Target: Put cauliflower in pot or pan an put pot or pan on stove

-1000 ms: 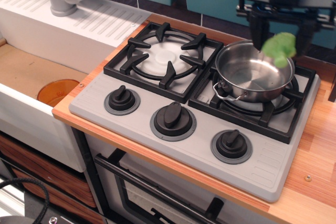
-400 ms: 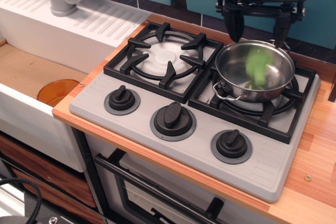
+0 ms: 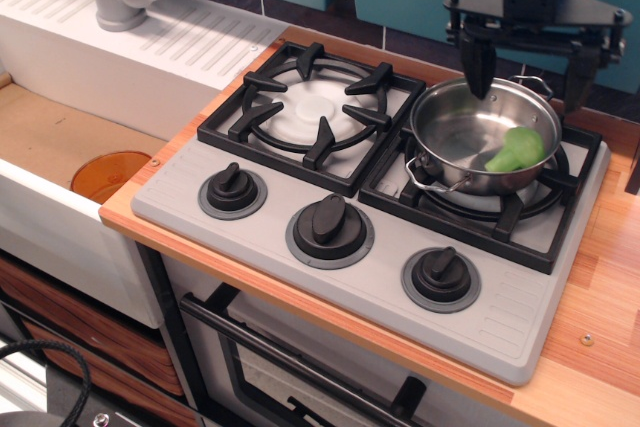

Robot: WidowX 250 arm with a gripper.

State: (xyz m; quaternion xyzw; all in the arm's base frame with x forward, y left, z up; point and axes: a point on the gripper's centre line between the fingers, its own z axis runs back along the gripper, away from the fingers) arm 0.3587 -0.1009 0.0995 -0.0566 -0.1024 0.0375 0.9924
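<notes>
Stove (image 3: 300, 287): pot (image 3: 455, 142) (cauliflower (image 3: 520, 150) inside) on right burner; claw (image 3: 528, 65) spread above.

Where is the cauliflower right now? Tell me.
The cauliflower lies inside the pot, against its right wall, on the stove's right burner, below the open gripper.
</notes>
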